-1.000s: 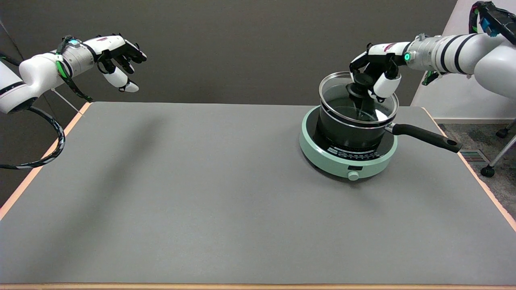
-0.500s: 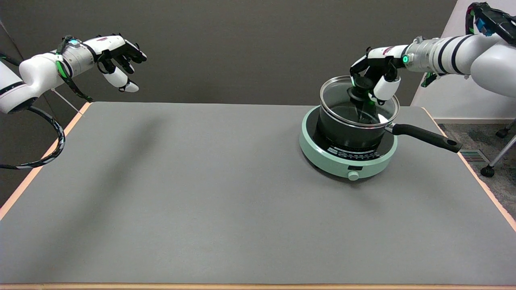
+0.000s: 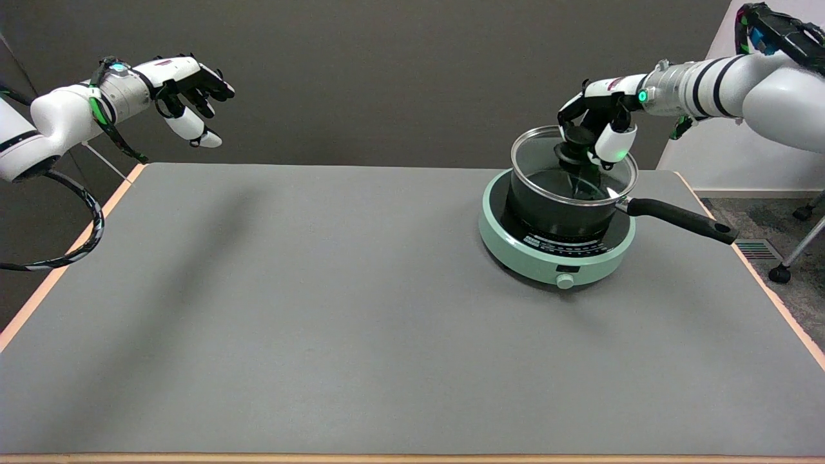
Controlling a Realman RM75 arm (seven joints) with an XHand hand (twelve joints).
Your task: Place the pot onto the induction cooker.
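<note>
Where the grey table (image 3: 322, 309) runs back toward its far right corner, a green cooker (image 3: 555, 248) sits with its dial facing the near side, and the pot (image 3: 561, 209) stands on it, handle (image 3: 680, 220) pointing right. Over the glass lid (image 3: 548, 161), the right hand (image 3: 596, 125) has fingers curled around the knob (image 3: 578, 136), pinching it.

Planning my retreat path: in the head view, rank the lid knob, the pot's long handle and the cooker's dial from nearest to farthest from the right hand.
1. Lid knob: right at the right hand, under its fingers.
2. Pot handle: below, toward the table's right edge.
3. Cooker dial: on the cooker's near side, lowest in the picture.
</note>
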